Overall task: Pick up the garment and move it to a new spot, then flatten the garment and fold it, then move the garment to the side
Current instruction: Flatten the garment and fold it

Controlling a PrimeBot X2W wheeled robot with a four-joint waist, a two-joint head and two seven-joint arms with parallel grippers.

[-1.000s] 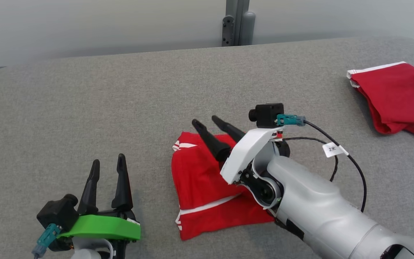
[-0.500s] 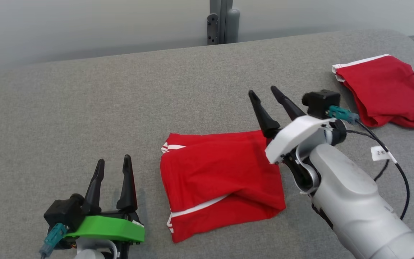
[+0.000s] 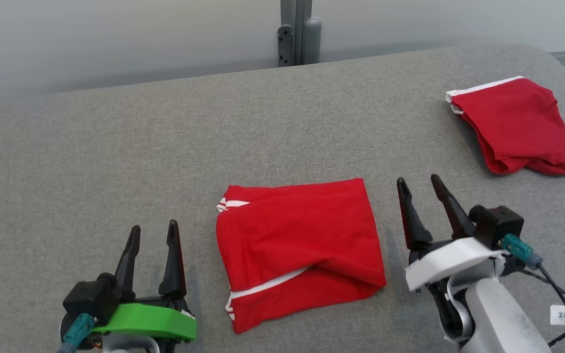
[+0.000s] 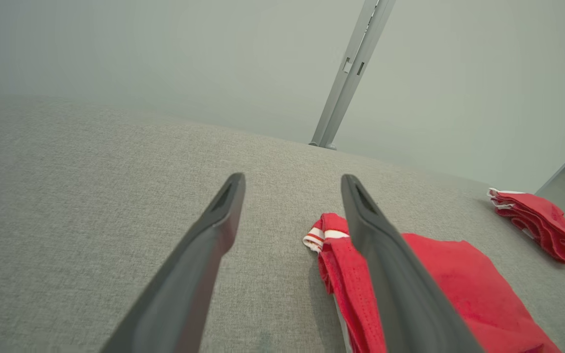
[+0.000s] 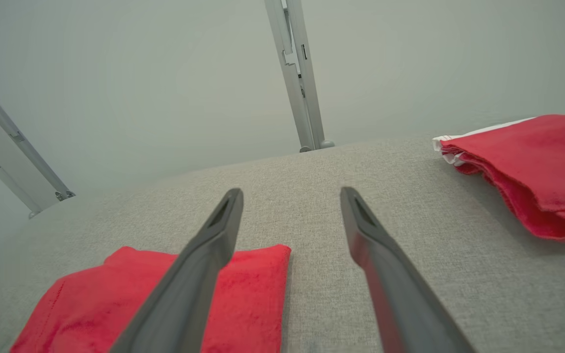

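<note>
A folded red garment (image 3: 298, 247) with white stripes lies on the grey padded table (image 3: 165, 147), between my two grippers. My left gripper (image 3: 154, 230) stands open at the lower left, a hand's width left of the cloth. To the cloth's right, my right gripper (image 3: 417, 182) is open too, holding nothing. The left wrist view has the garment (image 4: 439, 274) behind the right finger, striped corner showing. In the right wrist view the garment (image 5: 253, 289) lies low left, partly behind the left finger.
A second folded red garment (image 3: 515, 125) with a white hem lies at the table's far right; it also appears as a red pile (image 5: 532, 166) and a red pile (image 4: 537, 220) in the wrist views. A grey metal post (image 3: 296, 32) stands behind the far edge.
My right arm has pulled back off the folded garment, swinging right and then down to its side. The garment stays folded in place. The left gripper has held still; the camera shifted slightly.
</note>
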